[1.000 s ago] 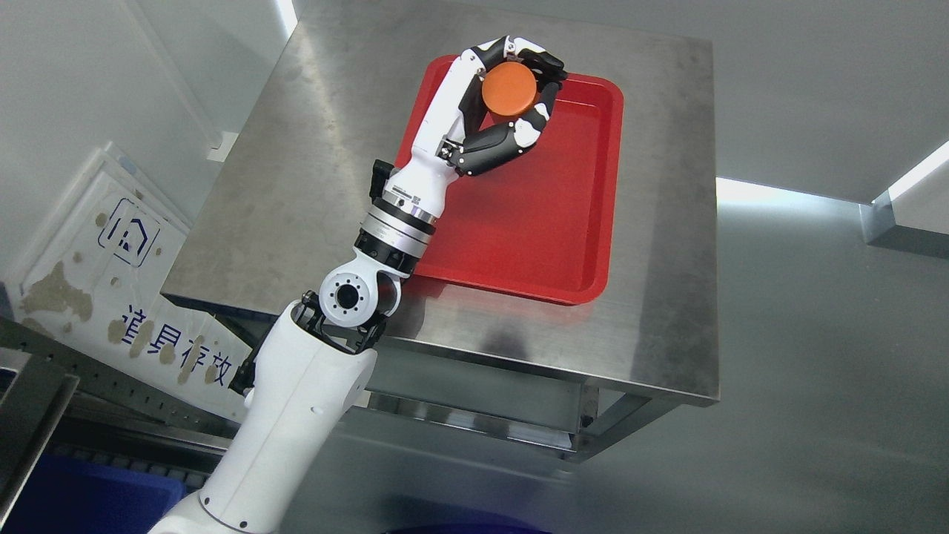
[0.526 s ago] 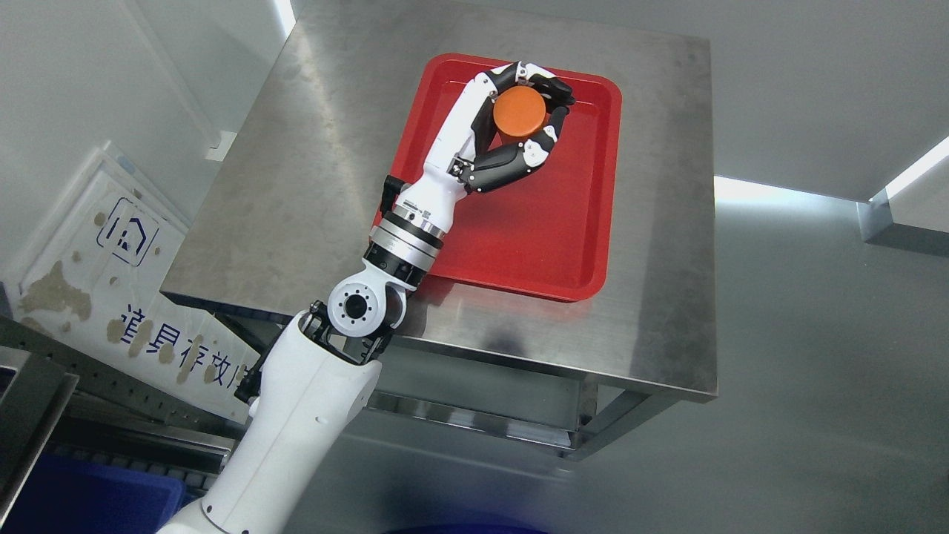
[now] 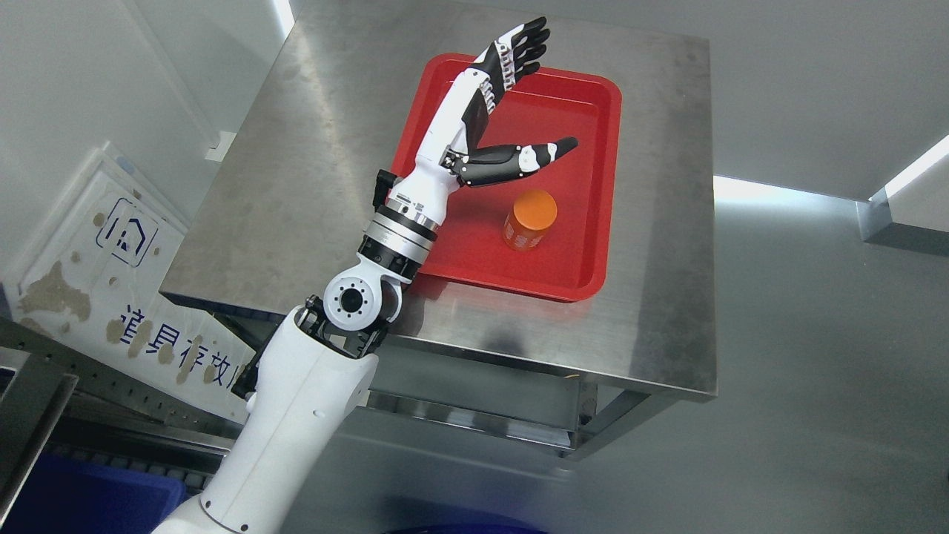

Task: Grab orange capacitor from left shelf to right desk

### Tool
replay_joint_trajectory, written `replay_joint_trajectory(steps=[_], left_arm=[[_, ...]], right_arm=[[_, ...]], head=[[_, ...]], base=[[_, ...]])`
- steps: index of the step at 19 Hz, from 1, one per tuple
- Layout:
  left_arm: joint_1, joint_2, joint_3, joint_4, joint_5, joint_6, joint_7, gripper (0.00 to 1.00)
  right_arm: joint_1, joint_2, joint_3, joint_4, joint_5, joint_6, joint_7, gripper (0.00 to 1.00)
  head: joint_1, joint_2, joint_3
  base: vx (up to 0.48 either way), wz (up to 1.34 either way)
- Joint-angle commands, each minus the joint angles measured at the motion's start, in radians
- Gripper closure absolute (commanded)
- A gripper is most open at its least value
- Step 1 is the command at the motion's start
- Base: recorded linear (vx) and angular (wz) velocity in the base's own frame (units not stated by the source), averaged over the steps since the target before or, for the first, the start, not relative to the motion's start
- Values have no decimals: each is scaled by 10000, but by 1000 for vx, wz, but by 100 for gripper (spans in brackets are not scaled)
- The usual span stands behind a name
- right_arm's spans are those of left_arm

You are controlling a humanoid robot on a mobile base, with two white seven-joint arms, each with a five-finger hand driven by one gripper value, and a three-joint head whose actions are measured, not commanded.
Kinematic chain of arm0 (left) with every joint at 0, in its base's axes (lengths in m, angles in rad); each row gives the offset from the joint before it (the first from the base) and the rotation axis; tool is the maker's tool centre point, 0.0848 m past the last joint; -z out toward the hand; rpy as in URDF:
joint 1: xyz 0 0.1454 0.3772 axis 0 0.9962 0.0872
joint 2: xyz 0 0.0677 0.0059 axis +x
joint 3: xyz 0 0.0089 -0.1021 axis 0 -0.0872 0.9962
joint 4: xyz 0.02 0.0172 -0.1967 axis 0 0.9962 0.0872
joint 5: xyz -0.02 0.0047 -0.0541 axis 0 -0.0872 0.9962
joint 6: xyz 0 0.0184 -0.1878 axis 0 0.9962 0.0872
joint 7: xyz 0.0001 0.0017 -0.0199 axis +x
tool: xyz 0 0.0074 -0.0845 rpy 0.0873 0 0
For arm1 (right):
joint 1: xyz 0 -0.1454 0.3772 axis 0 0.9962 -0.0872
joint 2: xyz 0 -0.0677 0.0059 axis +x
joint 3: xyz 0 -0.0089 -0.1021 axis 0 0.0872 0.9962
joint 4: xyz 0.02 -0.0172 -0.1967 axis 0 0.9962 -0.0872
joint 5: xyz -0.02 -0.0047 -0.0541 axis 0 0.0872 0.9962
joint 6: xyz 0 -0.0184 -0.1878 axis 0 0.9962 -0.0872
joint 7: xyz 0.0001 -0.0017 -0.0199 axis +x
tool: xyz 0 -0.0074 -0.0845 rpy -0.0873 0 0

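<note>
There was one orange capacitor (image 3: pixel 529 219), and it stood upright inside one red tray (image 3: pixel 586 282), near the tray's front right part. The tray lay flat on one steel table (image 3: pixel 667 222). Only one robot arm showed, coming in from the lower left. Its left hand (image 3: pixel 495 111) was above the far side of the tray with nothing in it. The fingers (image 3: pixel 521 46) were stretched out straight and pointed away, and the thumb (image 3: pixel 530 157) stuck out to the side toward the right. The capacitor sat below the thumb, apart from it, with bare red tray between them. Nothing touched the capacitor but the tray under it. The arm crossed over the tray's left edge and hid part of it. To the left of the table, one white board (image 3: pixel 96 274) with a blue house mark and blue writing leaned against the wall. Low in the left corner there was one blue bin (image 3: pixel 67 497), partly hidden by the arm. The floor around the table was grey.
</note>
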Motion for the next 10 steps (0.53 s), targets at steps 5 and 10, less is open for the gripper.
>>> replay_joint_trajectory(steps=[5,10], left_arm=[[-280,174,1669,-98,5,-660,287,1],[929,174,2590,-129,5,-567,365,1]], right_arm=[[-16,-175,-107,-337,0,-8,6,0],[-16,-175,-107,-337,0,-8,6,0]], head=[[0,0,0],[0,0,0]], base=[[0,0],[0,0]])
